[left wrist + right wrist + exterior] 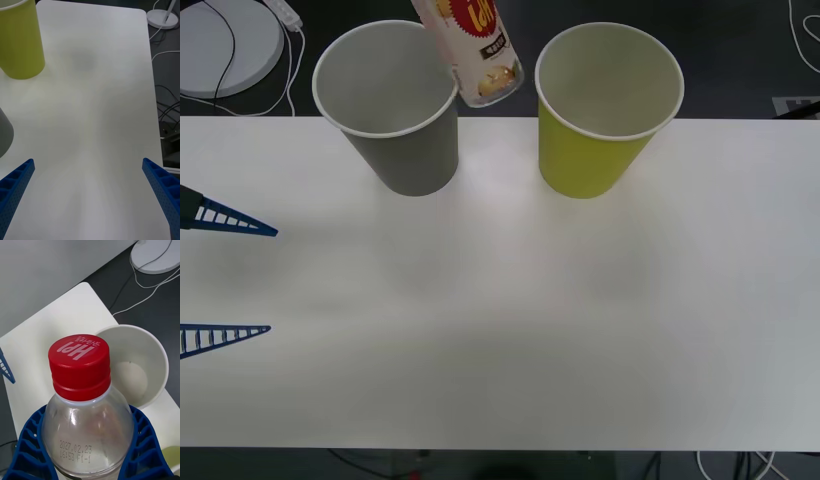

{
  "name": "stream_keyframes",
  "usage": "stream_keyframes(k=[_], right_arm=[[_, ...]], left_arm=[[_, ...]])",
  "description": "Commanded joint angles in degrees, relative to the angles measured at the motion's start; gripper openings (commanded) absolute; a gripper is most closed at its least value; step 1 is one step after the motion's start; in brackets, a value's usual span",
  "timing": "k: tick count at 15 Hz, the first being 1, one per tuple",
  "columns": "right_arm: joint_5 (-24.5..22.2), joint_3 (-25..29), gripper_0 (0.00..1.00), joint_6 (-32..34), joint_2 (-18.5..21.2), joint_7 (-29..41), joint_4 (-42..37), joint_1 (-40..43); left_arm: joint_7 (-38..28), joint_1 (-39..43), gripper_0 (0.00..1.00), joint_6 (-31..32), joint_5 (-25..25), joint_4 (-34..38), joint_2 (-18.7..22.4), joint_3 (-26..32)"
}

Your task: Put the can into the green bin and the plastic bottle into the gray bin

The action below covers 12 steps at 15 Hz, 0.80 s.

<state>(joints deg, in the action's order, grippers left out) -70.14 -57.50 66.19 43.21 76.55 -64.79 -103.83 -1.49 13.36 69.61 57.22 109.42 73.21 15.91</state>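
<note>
The plastic bottle (480, 50), clear with a red cap (79, 362), hangs tilted above the gap between the two cups, over the right rim of the gray bin (395, 110). My right gripper (88, 416) is shut on its body, and the gray bin's white inside (131, 367) lies just beyond the cap. The green bin (605, 110) stands upright to the right of the gray one. At the table's left edge my left gripper (272, 280) is open with nothing in it, high over the table (88, 161). The can is out of view.
The white table (500, 330) stretches wide in front of the cups. Behind its far edge, a white round base (220, 45) with cables sits on the dark floor at the back left. More cables (805, 40) lie at the back right.
</note>
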Motion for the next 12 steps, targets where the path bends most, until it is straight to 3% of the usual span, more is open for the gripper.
stream_keyframes(k=[1, 7, 12], right_arm=[[0.0, -3.9, 0.00, -0.3, -5.1, 0.0, 7.7, -3.8], [0.4, -10.3, 0.00, -3.6, -16.0, 0.0, 22.8, -8.9], [1.0, -13.0, 0.00, -4.9, -20.8, 0.0, 29.6, -11.1]], left_arm=[[0.0, 0.0, 1.00, 0.0, 0.0, 0.0, 0.0, 0.0], [0.0, 0.0, 1.00, 0.0, 0.0, 0.0, 0.0, 0.0], [0.0, 0.0, 1.00, 0.0, 0.0, 0.0, 0.0, 0.0]])
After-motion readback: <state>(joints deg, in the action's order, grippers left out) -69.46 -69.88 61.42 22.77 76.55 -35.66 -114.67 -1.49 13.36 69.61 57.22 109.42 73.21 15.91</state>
